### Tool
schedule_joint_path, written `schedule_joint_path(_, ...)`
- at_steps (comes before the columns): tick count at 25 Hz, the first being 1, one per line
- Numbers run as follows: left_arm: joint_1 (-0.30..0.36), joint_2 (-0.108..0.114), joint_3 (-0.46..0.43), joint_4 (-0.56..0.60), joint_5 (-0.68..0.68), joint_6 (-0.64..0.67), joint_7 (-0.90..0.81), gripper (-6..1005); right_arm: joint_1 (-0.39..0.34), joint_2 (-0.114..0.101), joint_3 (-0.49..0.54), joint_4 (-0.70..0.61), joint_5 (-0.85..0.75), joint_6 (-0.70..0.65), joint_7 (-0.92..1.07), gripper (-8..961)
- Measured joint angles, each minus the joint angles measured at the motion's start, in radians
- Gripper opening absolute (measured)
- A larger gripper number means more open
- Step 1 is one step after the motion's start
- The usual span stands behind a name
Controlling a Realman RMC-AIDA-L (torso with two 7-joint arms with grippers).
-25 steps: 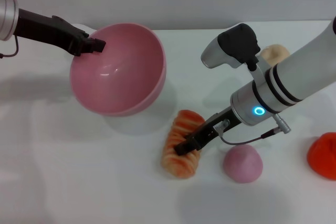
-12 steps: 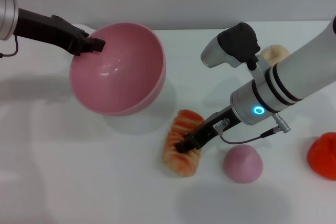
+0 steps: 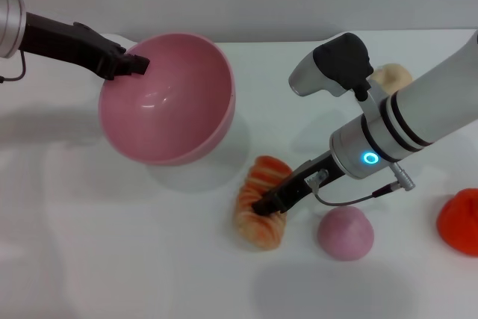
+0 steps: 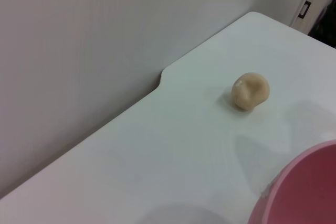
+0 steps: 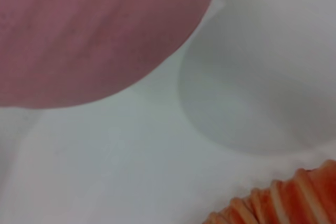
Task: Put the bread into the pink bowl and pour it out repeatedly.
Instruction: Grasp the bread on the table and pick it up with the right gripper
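Over the last second little has changed: the bowl (image 3: 168, 98) has stayed put in the upper left of the head view, tilted and empty, while the right gripper (image 3: 269, 205) has stayed low on the bread (image 3: 260, 202); the loaf has barely shifted on the table (image 3: 112, 259) at lower centre — so the pick-up looks under way but not yet done, and the bread is not lifted.

The right gripper's tip sits on the loaf's middle, touching the ridged crust; whether its fingers are spread or closed I cannot tell. The left gripper (image 3: 133, 64) is clamped on the bowl's rim at upper left, holding it tipped toward the bread.
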Motion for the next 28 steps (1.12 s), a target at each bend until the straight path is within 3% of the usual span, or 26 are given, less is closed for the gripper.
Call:
schedule_joint_path(17, 0.002, 0.0, 0.0, 0.001, 0.003, 0.0, 0.0, 44, -0.042, -0.004, 0.006, -0.045, 0.006, 0.006, 0.0, 142)
schedule_joint_path(28, 0.0, 0.003, 0.0, 0.001, 0.006, -0.001, 0.0, 44, -0.205, -0.017, 0.022, -0.323, 0.0, 0.002, 0.053, 135)
